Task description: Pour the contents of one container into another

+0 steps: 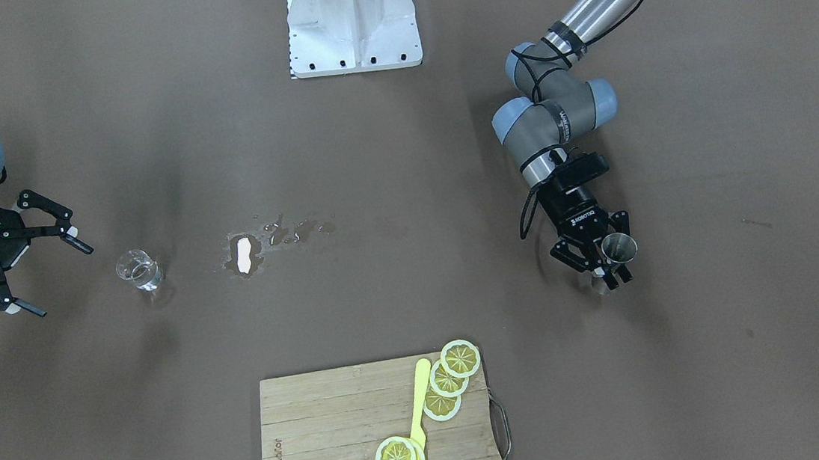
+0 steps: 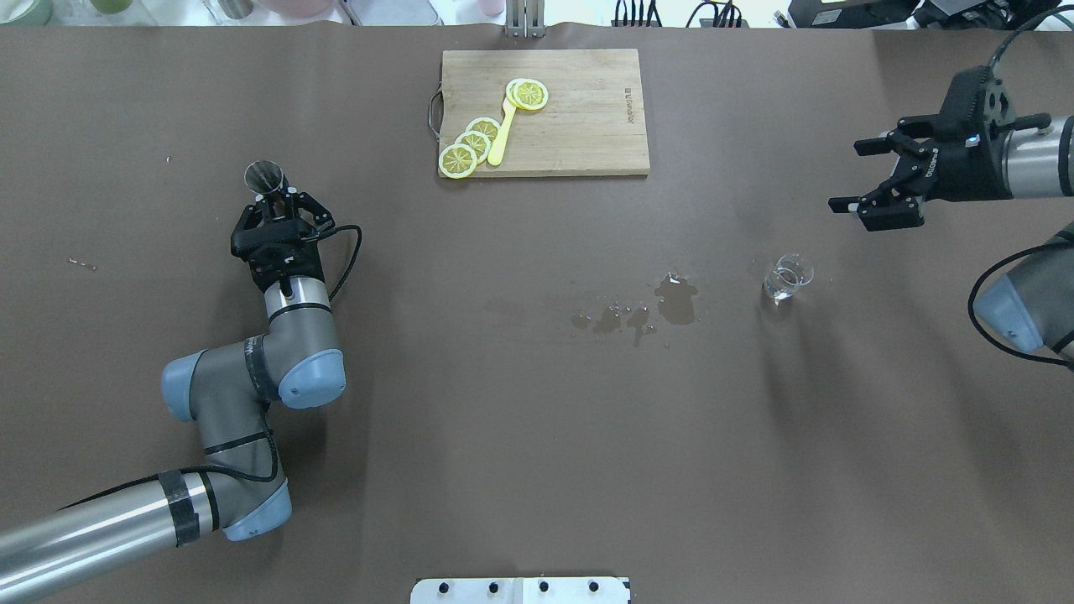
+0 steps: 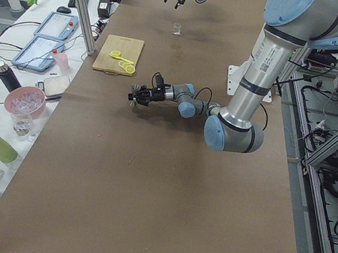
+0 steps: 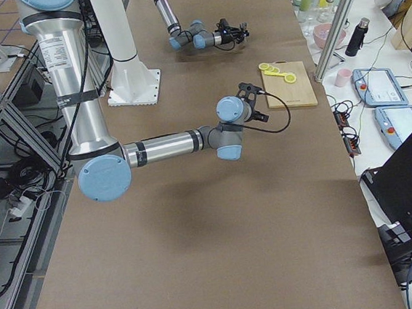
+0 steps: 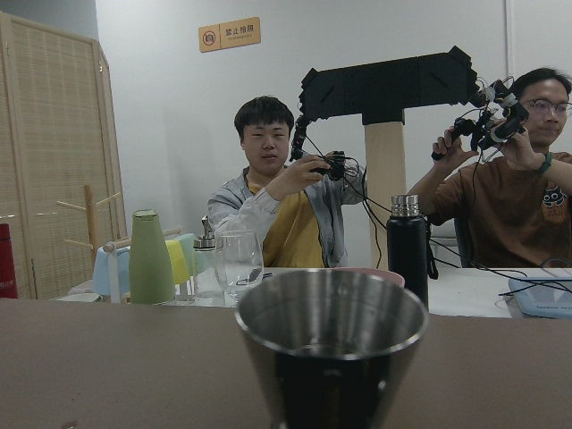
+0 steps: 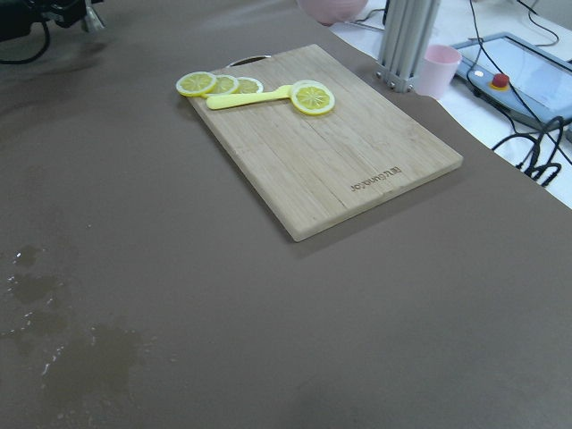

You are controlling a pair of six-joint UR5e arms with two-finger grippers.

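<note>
**Jigger held, glass waiting**

Front view: The clear glass [image 1: 137,270] stands upright on the table. It is well away from the cutting board [image 1: 324,433], out toward the robot's right. It seems to have a little water in it.

The glass looks small and light, and it is hard and smooth. It could slip if wet, and it could break if dropped or squeezed too hard. A good place to hold it is around the middle of its side, above the thick bottom.

The right gripper [image 1: 61,281] is near the glass. Its fingers are spread wide and touch nothing.

On the other side of the board, the left gripper [image 1: 604,262] has its fingers closed on the thin middle of the jigger [image 1: 618,247]. The jigger's mouth points up.

A wet patch [image 1: 260,243] lies on the table past the board, toward the robot.

Overhead view: The glass [image 2: 787,278] and the right gripper [image 2: 847,176] are near each other but apart. The left gripper hugs the jigger [image 2: 264,176] close to the board's handle end.

Side views: Both grippers are too small here to tell more.

Left wrist view: The shiny jigger cup sits upright, right in front. I cannot tell if anything is inside it.

Right wrist view: The board, some lemon slices [image 6: 214,84] and the wet patch show. No right gripper fingers and no glass can be seen.
</note>
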